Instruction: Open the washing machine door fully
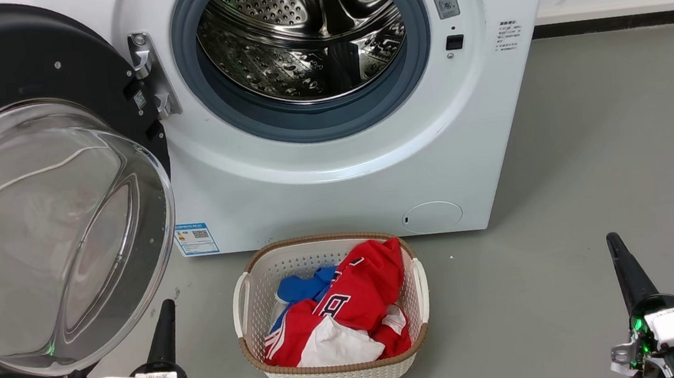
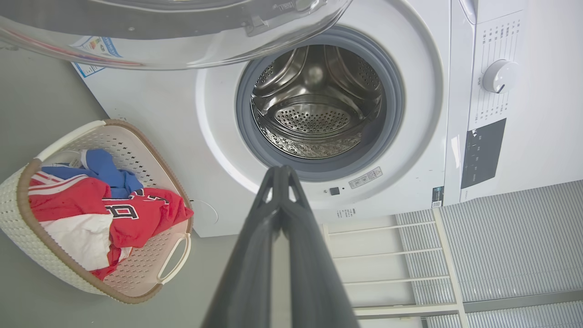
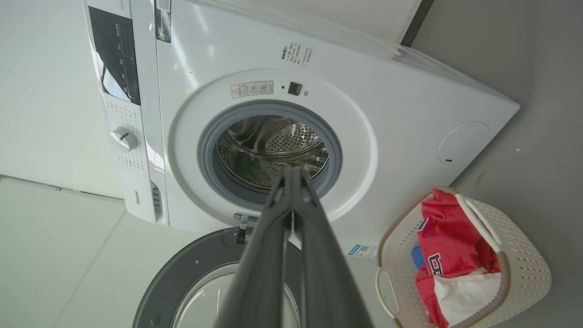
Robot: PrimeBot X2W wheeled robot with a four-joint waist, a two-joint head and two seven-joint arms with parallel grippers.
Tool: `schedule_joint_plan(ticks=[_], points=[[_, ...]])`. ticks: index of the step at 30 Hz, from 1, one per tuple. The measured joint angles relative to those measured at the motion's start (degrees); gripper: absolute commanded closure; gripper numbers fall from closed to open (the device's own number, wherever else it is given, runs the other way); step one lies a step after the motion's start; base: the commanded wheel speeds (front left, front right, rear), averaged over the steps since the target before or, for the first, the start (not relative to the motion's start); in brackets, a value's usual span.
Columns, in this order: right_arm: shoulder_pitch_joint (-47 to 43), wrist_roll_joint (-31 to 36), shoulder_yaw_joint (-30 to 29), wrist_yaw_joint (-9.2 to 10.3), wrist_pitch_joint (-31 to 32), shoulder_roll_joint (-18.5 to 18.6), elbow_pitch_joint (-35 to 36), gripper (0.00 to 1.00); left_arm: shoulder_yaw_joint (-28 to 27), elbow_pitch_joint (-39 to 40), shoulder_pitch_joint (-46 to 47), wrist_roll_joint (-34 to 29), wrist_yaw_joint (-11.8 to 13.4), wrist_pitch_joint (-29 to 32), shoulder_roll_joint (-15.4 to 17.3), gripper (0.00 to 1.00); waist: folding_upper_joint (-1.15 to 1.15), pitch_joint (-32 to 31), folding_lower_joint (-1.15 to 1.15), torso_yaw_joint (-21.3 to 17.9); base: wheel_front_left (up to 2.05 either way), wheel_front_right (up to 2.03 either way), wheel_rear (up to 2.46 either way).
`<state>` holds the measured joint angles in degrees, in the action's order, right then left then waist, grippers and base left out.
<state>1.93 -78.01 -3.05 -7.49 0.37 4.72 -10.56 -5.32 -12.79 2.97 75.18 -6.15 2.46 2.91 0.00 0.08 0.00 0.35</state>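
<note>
Beside the door (image 1: 17, 66), left hand (image 1: 166, 307) closed, empty; right hand (image 1: 614, 241) likewise.

The door (image 1: 18, 72), a glossy black disc with a clear bulging glass bowl (image 1: 48, 238), stands swung wide open on its hinge (image 1: 153, 77) at the left of the boxy white machine (image 1: 337, 195), baring the grey gasket (image 1: 318, 125) and perforated steel drum (image 1: 302, 36).
</note>
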Motion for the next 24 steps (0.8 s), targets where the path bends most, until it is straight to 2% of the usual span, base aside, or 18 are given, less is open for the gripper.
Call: schedule_joint_plan(ticks=[24], points=[[2.49,-10.88,-0.77,0.00,2.98,-0.07,-2.29,1.00,-0.81,-0.86,2.01,11.55,-0.90,2.88,-0.01,1.00,0.00,0.07,0.00,-0.22,0.00,0.00,0.00]])
